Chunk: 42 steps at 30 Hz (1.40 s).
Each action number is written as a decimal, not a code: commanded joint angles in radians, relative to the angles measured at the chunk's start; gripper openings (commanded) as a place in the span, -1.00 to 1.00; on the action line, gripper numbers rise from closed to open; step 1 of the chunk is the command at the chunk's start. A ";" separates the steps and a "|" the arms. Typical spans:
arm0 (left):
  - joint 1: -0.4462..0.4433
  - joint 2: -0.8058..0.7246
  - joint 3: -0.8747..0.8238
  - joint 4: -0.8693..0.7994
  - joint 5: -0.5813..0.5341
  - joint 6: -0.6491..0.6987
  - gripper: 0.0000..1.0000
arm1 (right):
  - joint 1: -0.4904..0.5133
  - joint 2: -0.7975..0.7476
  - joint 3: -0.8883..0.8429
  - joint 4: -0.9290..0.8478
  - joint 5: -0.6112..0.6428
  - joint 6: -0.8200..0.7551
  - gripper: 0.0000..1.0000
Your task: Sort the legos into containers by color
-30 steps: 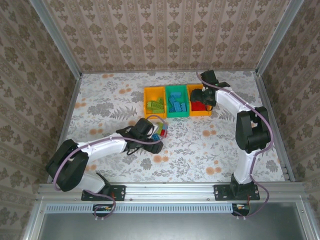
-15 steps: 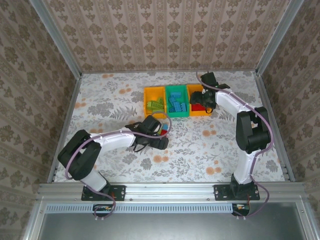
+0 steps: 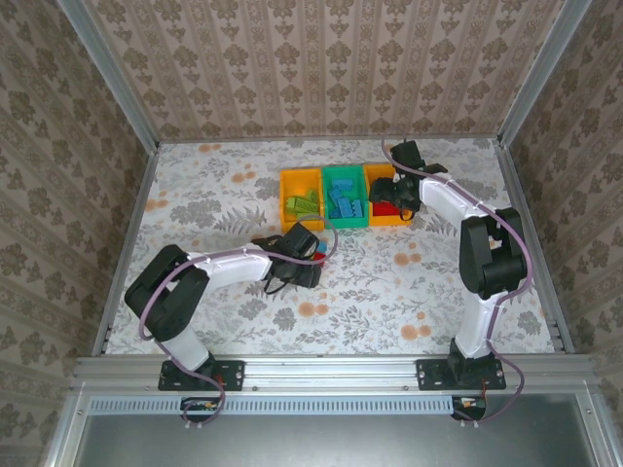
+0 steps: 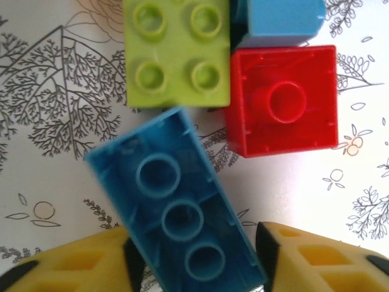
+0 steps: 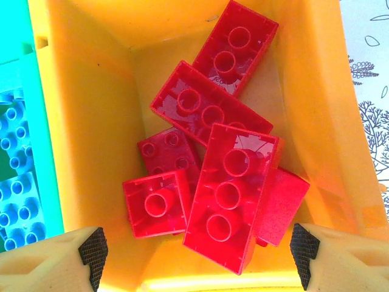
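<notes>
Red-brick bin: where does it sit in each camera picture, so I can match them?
Top external: red-brick bin is rightmost of three, far centre.
Right wrist: the bin takes the middle, red bricks inside.
Shared landmark: green bin, next to it on its left.

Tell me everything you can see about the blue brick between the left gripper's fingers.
The blue brick is a long, glossy plastic block lying upside down on the patterned table, its hollow underside showing three round tubes in a row. It sits diagonally, its upper end close against a lime green brick and a red brick. The left gripper is closing on its lower end between yellow fingers.
</notes>
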State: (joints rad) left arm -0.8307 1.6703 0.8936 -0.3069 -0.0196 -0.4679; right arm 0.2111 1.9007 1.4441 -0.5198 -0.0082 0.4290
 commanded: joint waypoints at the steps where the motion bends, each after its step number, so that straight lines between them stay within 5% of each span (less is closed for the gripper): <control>1: -0.005 0.022 0.024 -0.035 -0.013 0.012 -0.13 | -0.003 -0.037 -0.016 0.005 -0.005 0.001 0.65; 14: -0.007 -0.080 -0.007 -0.077 -0.052 0.028 -0.50 | -0.003 -0.037 -0.026 0.017 -0.013 0.004 0.66; 25: 0.002 -0.174 0.123 -0.145 -0.116 0.124 -0.50 | 0.000 -0.142 -0.132 0.085 -0.056 0.007 0.67; 33: 0.068 -0.005 0.398 -0.088 0.069 0.249 -0.48 | 0.045 -0.259 -0.280 0.140 -0.067 0.010 0.67; 42: 0.176 0.289 0.717 -0.072 0.297 0.219 -0.45 | 0.151 -0.384 -0.492 0.233 -0.056 0.010 0.66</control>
State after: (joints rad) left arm -0.6754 1.9129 1.5497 -0.3801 0.1730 -0.2562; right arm 0.3347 1.5631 1.0012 -0.3363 -0.0601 0.4309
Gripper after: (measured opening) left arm 0.327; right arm 0.832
